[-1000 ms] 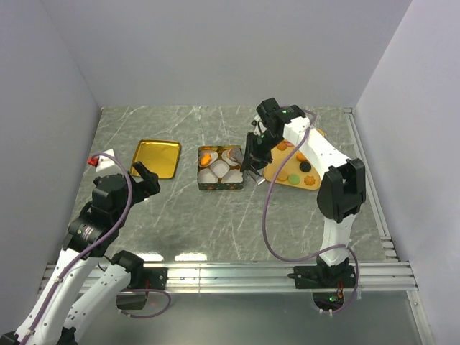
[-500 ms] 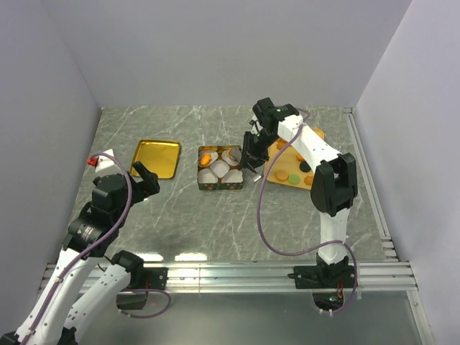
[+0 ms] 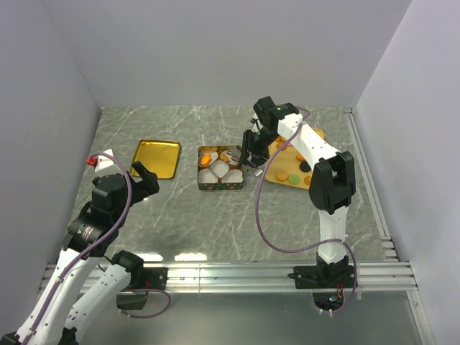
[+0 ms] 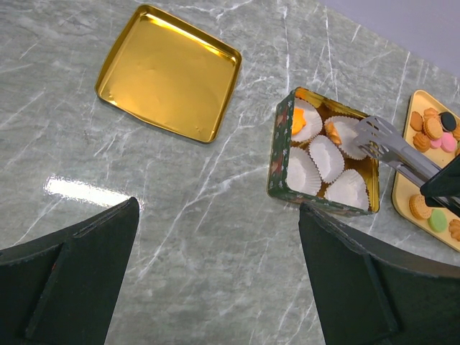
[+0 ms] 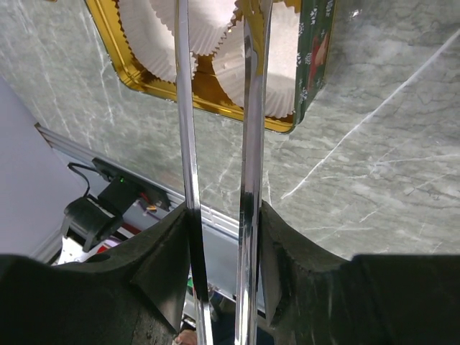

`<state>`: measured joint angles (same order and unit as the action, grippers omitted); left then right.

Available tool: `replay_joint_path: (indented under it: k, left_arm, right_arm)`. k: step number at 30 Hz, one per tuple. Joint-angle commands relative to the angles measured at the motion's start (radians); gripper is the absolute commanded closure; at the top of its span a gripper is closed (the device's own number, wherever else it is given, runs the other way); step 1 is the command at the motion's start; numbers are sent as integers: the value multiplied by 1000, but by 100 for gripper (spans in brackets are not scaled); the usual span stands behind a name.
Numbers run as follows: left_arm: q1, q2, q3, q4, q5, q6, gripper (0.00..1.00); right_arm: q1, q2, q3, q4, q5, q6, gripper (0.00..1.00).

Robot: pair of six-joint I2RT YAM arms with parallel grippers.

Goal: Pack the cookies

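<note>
Pinching silver tongs (image 4: pixel 397 152) in the right gripper (image 5: pixel 219 241), tips over the far-right cup of the tin (image 4: pixel 282 169). Showing most cookies (image 4: pixel 431 129) on the yellow tray (image 4: pixel 404 190) just right of it, two orange ones inside the tin, and the left gripper (image 4: pixel 219 208) spread wide, near left, well apart. Cannot tell whether the tips carry anything.

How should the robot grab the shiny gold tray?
Pinch the raised rim of the gold tray at one edge, coming down from above. It lies flat, open side up, so only that thin lip offers a hold.
</note>
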<state>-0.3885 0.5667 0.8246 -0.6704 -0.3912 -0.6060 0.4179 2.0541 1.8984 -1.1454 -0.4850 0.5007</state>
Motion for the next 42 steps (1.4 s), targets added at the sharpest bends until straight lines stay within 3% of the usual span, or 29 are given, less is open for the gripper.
replay_joint_path:
  k: [1, 15, 28, 34, 42]
  left_arm:
    - [5, 1, 5, 23, -11, 0, 0]
    - [5, -2, 4, 26, -3, 3, 1]
    - [-13, -8, 2, 28, -3, 5, 1]
    - [-16, -7, 2, 26, -5, 3, 1]
    - [-16, 7, 7, 20, -12, -1, 1]
  right_arm:
    - [-17, -17, 42, 0, 9, -7, 54]
    - [-134, -159, -2, -39, 22, -50, 54]
    - [-363, -356, -277, -5, 19, -139, 54]
    - [-413, -338, -309, 16, 22, -152, 54]
    - [-467, -204, -207, 15, 25, -159, 53]
